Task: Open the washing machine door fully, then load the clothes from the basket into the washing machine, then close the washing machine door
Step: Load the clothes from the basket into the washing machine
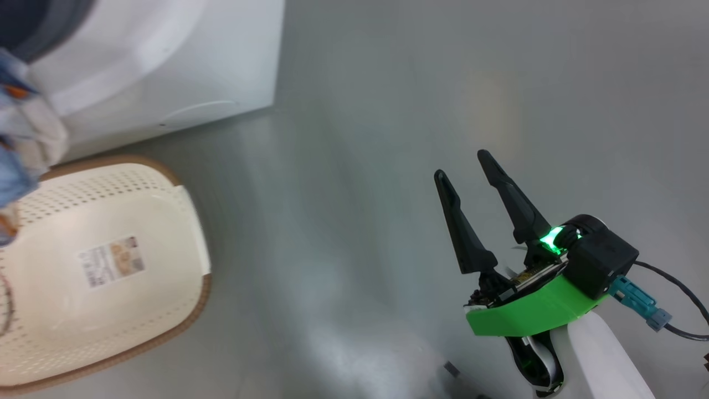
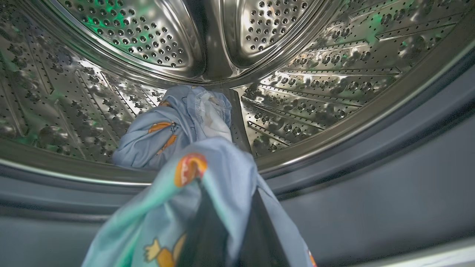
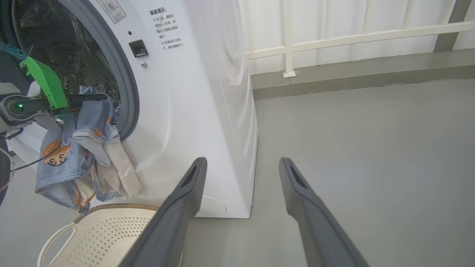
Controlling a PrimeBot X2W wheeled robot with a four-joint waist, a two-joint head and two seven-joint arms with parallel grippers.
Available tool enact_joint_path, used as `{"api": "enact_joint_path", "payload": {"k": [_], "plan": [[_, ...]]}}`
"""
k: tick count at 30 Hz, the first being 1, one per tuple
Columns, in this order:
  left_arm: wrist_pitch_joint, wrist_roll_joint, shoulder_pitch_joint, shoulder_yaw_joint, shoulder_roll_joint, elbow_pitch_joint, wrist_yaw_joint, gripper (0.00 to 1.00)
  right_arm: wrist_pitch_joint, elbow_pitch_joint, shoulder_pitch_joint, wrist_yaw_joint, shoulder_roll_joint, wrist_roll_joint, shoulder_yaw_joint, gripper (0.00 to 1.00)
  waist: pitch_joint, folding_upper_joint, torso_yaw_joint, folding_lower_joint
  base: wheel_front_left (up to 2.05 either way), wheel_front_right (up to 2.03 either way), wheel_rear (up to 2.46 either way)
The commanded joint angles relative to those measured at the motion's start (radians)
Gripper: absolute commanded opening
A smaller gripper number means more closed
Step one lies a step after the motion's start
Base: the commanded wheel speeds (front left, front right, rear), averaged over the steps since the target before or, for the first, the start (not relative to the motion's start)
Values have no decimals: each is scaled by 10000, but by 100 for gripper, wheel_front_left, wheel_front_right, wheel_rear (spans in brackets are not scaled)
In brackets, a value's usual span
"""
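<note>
My left gripper point(image 3: 79, 99) is at the mouth of the washing machine point(image 3: 193, 111), shut on a light blue garment point(image 3: 81, 155) printed with orange figures. The garment hangs down over the grey gasket point(image 3: 124, 78) towards the basket point(image 3: 111, 230). In the left wrist view this cloth point(image 2: 207, 174) drapes over my dark fingers and hides their tips. Another blue garment point(image 2: 174, 126) lies inside the steel drum point(image 2: 315, 92). The cream basket point(image 1: 138, 210) shows its label and no clothes inside. My right gripper point(image 1: 461, 164) stands open over the floor, holding nothing. The door is out of view.
Grey floor point(image 1: 360, 166) spreads to the right of the machine, under my right gripper point(image 3: 242, 163). A white railing point(image 3: 352, 37) and wall run along the back. The round filter cap point(image 3: 213, 205) sits low on the machine's front. A black cable point(image 1: 681, 293) trails from my right wrist.
</note>
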Motion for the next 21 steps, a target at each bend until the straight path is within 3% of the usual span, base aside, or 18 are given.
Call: {"api": "enact_joint_path", "payload": {"k": [1,5,11,21], "plan": [[75,-49,-363,265,630,-185,-81,0,-71,-273,21,16,18,81,265,100,802,0,-852,0,0,0,0],[552,-38,-1191,310,1100,-111,-114,0,-72,-343,-44,16,18,308,341,100,1117,0,-1215,0,0,0,0],[449,383,-2583,263,1845,-336,21,0,-73,-427,-128,16,18,705,519,100,1561,0,-1687,0,0,0,0],[-1050,1687,-4517,-193,2664,-672,472,0,-73,-434,-247,16,18,1169,845,100,2019,0,-2197,0,0,0,0]]}}
